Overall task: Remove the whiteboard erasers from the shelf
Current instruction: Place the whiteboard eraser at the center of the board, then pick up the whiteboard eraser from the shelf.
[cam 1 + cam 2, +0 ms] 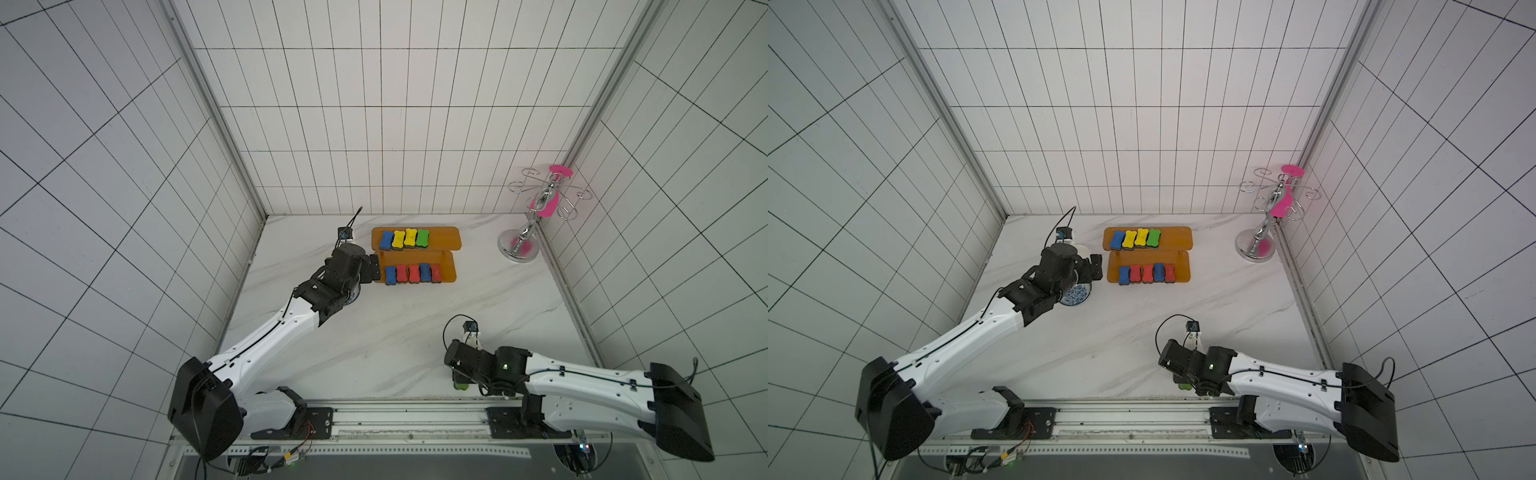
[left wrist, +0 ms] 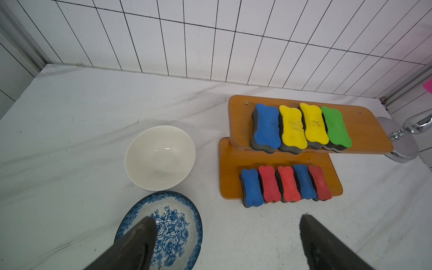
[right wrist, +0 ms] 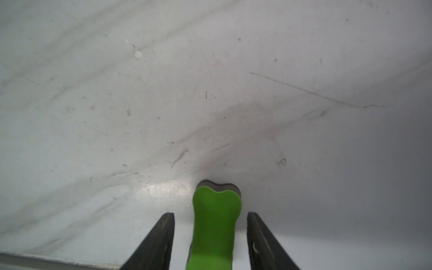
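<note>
The orange-brown shelf (image 1: 444,239) (image 2: 243,112) stands at the back of the table. A blue (image 2: 266,127), two yellow (image 2: 292,127) and a green whiteboard eraser (image 2: 335,127) lie on its upper board. Its lower board carries two blue (image 2: 251,187) and three red erasers (image 2: 270,183). My left gripper (image 2: 228,218) (image 1: 374,268) hangs open just left of the lower board, empty. Another green eraser (image 3: 215,222) (image 1: 460,384) lies on the table near the front edge. My right gripper (image 3: 210,214) stands open around it, with a gap at each finger.
A white bowl (image 2: 140,145) and a blue floral bowl (image 2: 196,217) (image 1: 1077,296) sit left of the shelf, under my left wrist. A chrome-and-pink cup rack (image 1: 540,208) stands in the back right corner. Tiled walls close in three sides.
</note>
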Controlling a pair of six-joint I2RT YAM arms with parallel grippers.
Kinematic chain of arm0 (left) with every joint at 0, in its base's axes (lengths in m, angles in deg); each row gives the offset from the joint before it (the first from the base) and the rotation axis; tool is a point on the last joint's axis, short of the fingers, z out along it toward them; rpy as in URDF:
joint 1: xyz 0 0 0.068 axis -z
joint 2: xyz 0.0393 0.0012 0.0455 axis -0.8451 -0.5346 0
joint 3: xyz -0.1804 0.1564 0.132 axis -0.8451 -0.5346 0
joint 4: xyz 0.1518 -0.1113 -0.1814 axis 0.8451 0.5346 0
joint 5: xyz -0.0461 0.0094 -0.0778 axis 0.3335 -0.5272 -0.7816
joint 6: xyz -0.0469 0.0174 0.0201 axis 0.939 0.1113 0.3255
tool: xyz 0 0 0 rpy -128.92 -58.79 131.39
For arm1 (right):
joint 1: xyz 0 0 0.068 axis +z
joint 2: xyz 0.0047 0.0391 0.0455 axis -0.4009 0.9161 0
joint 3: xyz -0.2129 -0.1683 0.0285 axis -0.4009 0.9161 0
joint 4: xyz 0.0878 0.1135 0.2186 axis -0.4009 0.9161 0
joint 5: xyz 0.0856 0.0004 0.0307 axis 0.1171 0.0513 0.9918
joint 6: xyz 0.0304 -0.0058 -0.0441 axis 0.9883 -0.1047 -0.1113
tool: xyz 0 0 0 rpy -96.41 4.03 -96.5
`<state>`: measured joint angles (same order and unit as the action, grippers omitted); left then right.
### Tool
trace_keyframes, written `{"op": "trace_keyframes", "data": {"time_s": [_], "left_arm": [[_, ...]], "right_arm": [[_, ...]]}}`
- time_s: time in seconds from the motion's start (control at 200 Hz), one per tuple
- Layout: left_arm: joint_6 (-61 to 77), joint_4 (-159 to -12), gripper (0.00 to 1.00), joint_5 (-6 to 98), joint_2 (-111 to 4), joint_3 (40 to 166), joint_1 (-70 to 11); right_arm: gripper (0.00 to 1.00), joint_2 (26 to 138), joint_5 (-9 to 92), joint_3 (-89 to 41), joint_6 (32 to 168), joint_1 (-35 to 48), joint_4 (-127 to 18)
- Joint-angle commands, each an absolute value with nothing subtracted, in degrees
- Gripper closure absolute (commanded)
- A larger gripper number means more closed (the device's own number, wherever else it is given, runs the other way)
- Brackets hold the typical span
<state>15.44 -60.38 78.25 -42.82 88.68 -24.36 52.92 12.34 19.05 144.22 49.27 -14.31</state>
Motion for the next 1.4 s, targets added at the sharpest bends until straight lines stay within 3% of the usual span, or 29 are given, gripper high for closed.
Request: {"op": "trace_keyframes", "data": {"time_s": [0.0, 0.235, 0.57, 0.964, 1.394], "left_arm": [[15.73, -61.12, 0.02, 79.18, -43.73, 91.4, -24.21], [15.51, -61.84, 0.02, 78.1, -47.86, 95.39, -24.41], [17.93, -61.91, 0.07, 75.7, -54.79, 102.51, -26.38], [19.03, -61.22, 0.08, 70.7, -55.56, 102.98, -28.96], [19.02, -62.19, 0.08, 69.72, -55.44, 101.1, -29.01]], "right_arm": [[0.45, 53.13, 10.49, 12.25, 139.09, 46.57, -10.41], [0.48, 63.01, 14.85, -3.29, 127.3, 33.17, -11.37], [0.53, 89.96, 21.19, -36.07, 113.55, 14.05, -16.64], [0.48, 111.74, 27.91, -63.74, 106.6, 9.34, -13.3], [0.49, 115.36, 27.2, -63.65, 106.76, 9.5, -12.18]]}}
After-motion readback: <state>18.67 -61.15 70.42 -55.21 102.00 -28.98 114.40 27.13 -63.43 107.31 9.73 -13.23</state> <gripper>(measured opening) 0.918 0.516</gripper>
